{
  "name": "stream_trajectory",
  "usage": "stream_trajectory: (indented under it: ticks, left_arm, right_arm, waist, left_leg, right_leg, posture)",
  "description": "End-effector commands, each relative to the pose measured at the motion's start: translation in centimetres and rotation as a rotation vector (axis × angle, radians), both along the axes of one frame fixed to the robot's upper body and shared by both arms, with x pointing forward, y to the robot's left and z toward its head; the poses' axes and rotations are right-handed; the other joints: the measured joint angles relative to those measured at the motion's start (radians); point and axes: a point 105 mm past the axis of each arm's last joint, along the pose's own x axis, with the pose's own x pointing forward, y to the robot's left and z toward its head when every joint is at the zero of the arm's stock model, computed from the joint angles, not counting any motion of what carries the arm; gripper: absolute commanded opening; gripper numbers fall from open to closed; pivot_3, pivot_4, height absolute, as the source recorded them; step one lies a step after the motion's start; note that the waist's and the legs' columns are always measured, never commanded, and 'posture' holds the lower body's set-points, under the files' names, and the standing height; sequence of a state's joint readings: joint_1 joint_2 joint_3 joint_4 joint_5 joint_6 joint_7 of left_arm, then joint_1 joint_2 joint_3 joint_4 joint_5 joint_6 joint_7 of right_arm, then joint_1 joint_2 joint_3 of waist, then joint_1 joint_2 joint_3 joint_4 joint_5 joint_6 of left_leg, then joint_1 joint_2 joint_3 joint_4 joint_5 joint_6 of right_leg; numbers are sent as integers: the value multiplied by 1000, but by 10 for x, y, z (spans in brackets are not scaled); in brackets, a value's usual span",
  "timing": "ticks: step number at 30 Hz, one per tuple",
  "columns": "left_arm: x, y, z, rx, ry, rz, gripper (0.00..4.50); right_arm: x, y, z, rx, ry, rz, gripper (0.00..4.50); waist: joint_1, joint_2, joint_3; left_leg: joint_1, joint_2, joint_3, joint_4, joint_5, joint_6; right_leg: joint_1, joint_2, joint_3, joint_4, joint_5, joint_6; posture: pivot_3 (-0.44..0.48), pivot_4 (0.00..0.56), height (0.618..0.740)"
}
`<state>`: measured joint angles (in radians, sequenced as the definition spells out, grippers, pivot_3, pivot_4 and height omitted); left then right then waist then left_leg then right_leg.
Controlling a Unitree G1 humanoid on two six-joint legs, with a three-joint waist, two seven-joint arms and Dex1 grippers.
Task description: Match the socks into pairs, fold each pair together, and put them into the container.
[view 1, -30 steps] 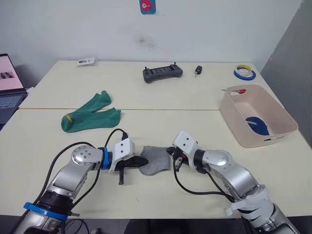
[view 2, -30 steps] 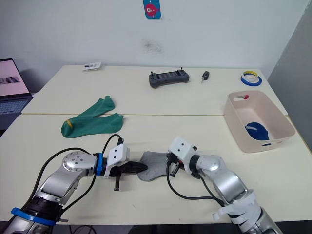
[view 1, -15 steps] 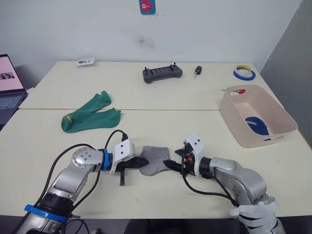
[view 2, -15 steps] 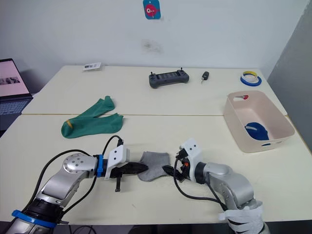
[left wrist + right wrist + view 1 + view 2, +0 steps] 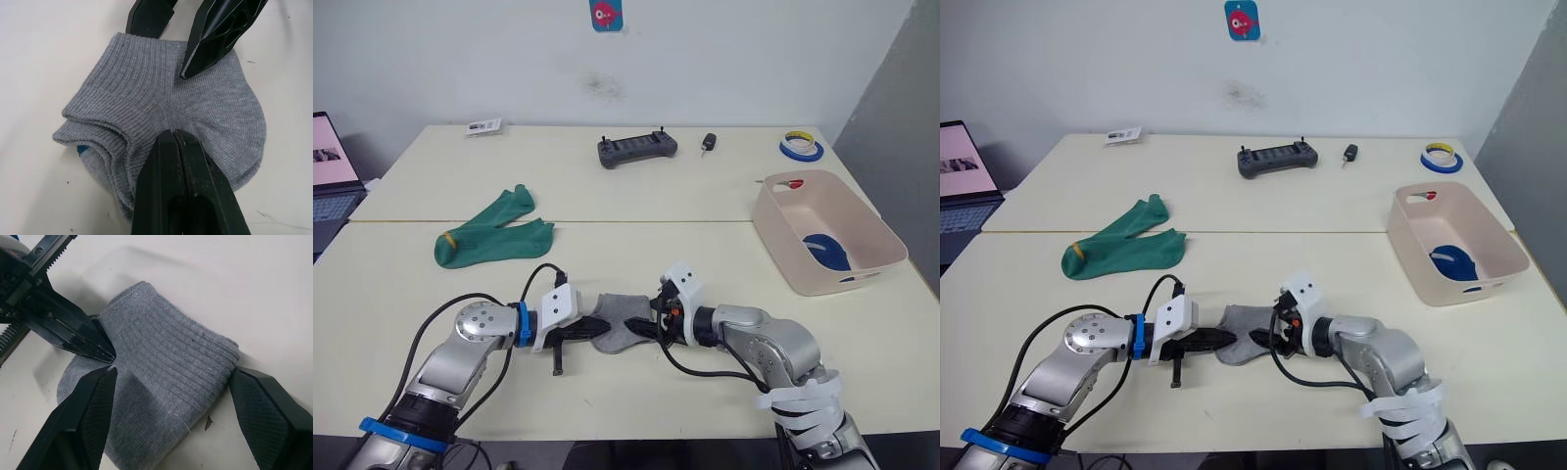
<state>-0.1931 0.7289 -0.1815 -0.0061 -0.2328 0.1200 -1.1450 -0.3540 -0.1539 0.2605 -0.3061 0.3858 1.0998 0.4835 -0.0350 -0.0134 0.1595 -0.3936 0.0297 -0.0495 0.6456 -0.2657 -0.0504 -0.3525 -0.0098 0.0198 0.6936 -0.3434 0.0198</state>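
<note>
A folded pair of grey socks (image 5: 625, 319) lies on the table near the front edge, a blue cuff stripe (image 5: 82, 149) peeking out of the fold. My left gripper (image 5: 597, 329) is shut, its joined fingers (image 5: 178, 176) lying flat on top of the grey pair from the left. My right gripper (image 5: 172, 373) is open at the pair's right end, the socks lying between its spread fingers (image 5: 93, 406). Two green socks (image 5: 494, 238) lie together further back on the left. The pink-beige container (image 5: 822, 279) stands at the right with a dark blue sock (image 5: 824, 251) inside.
A dark controller (image 5: 637, 148), a key fob (image 5: 709, 143) and a tape roll (image 5: 802, 147) lie along the table's back. A laptop (image 5: 333, 186) stands past the left edge. A small label card (image 5: 483, 125) lies at the back left.
My right gripper went from shut to open, drew back a little from the grey pair, then came in again with its fingers spread around the pair's end. The left gripper stayed put.
</note>
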Motion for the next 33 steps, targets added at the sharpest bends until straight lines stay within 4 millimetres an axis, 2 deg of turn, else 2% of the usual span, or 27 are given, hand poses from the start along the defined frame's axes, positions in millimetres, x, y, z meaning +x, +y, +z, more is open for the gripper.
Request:
stream_trajectory:
  ticks: [1,2,9,11,15,19,24,28,33]
  left_arm:
    - [-8,7,-24,61,78,23,0]
    - [-8,8,-24,61,78,25,0]
    - [-7,9,-27,59,74,34,0]
    - [-6,9,-25,48,70,41,0]
    - [-3,4,-11,-26,60,40,0]
    - [-2,-6,22,-143,64,5,0]
    - [5,-23,74,-273,91,-28,0]
    - [8,-42,108,-343,83,-70,1075]
    - [11,-71,148,-388,64,-143,2533]
  right_arm:
    - [-4,7,5,43,21,29,3385]
    - [-4,7,6,47,22,28,3184]
    - [-3,10,14,65,-17,33,663]
    - [-2,9,21,79,-46,29,119]
    - [2,2,35,87,-140,10,43]
    - [5,-20,54,68,-268,-44,43]
    - [2,-60,85,56,-390,-150,43]
    - [-3,-84,104,47,-449,-221,43]
    - [-7,-126,132,1,-546,-343,43]
  waist:
    - [0,0,0]
    - [0,0,0]
    - [0,0,0]
    - [1,0,0]
    - [2,0,0]
    - [3,0,1]
    - [9,-2,3]
    - [5,-2,3]
    - [6,-1,4]
  left_leg:
    - [0,0,0,0,0,0]
    - [0,0,0,0,0,0]
    - [0,0,0,0,0,0]
    - [0,0,0,0,0,0]
    - [-1,0,0,0,0,0]
    - [-4,0,-1,0,0,0]
    - [-7,-1,-2,1,0,0]
    - [-6,-1,-1,0,0,0]
    - [-6,-1,-1,1,0,0]
  right_leg:
    - [0,0,0,0,0,0]
    - [0,0,0,0,0,0]
    - [0,0,0,0,0,0]
    - [0,0,0,0,0,0]
    - [0,0,0,0,0,0]
    - [-2,0,-1,-1,0,0]
    - [-2,0,-3,-3,0,0]
    - [-1,1,-2,-4,0,0]
    - [-1,1,-2,-3,0,0]
  posture:
    - [0,150,740]
    - [0,150,740]
    - [0,150,740]
    - [0,150,740]
    - [0,150,740]
    - [0,150,740]
    - [0,150,740]
    - [0,150,740]
    - [0,150,740]
